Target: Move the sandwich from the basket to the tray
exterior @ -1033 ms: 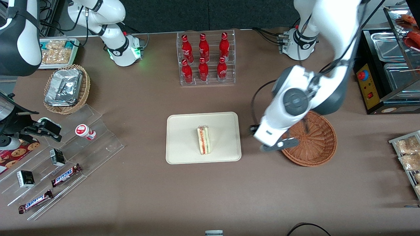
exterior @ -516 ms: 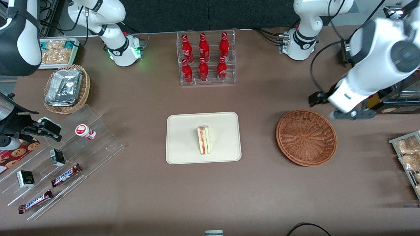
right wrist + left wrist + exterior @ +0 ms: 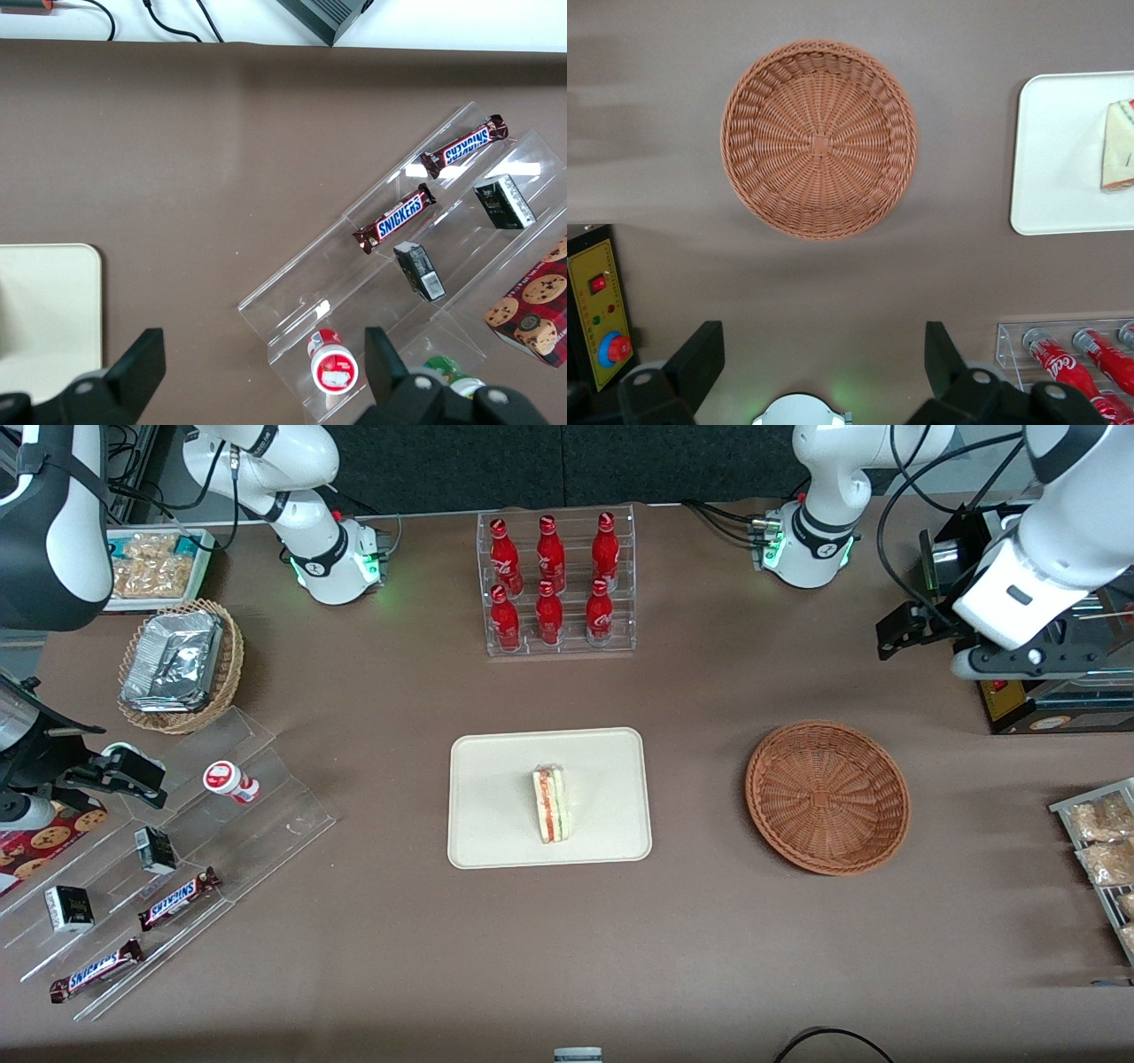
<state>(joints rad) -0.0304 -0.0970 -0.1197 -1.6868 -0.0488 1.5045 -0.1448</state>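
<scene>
Sandwich (image 3: pixel 551 806) lying mid-tray (image 3: pixel 496 762), task apparently complete; basket (image 3: pixel 827 797) emptied; gripper (image 3: pixel 819 367) spread wide (holding nothing), raised above the table's working-arm end

The sandwich (image 3: pixel 551 805) shows pale white bread with red-orange and green stripes, on a plain cream-beige tray (image 3: pixel 496 815). Beside the tray, the basket (image 3: pixel 827 797) is reddish-brown radial weave. High above the basket, the gripper (image 3: pixel 824 367) has black fingers.
</scene>
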